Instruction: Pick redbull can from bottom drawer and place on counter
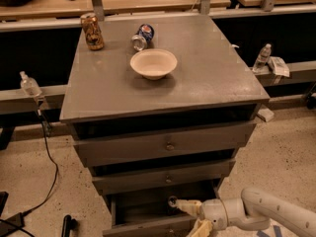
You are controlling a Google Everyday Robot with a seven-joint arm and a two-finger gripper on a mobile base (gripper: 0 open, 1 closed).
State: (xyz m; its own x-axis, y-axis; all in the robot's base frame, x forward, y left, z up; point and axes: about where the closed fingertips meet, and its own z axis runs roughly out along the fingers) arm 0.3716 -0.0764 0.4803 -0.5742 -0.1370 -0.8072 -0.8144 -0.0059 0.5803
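The bottom drawer [144, 226] of the grey cabinet stands pulled out at the frame's lower edge. Inside its dark opening only a small round silver top shows, which looks like the redbull can [172, 201]; its body is hidden. My gripper [193, 217] reaches in from the lower right over the open drawer. It is open, with the upper finger [186, 206] just right of that silver top and the lower finger partly cut off by the frame. The grey counter [207, 78] is the cabinet's top.
On the counter stand a gold-brown can [92, 31] at the back left, a shorter blue can [141, 36] lying on its side, and a white bowl [153, 63]. Two shallower drawers [168, 144] are shut. Plastic bottles [30, 86] and a cable flank the cabinet.
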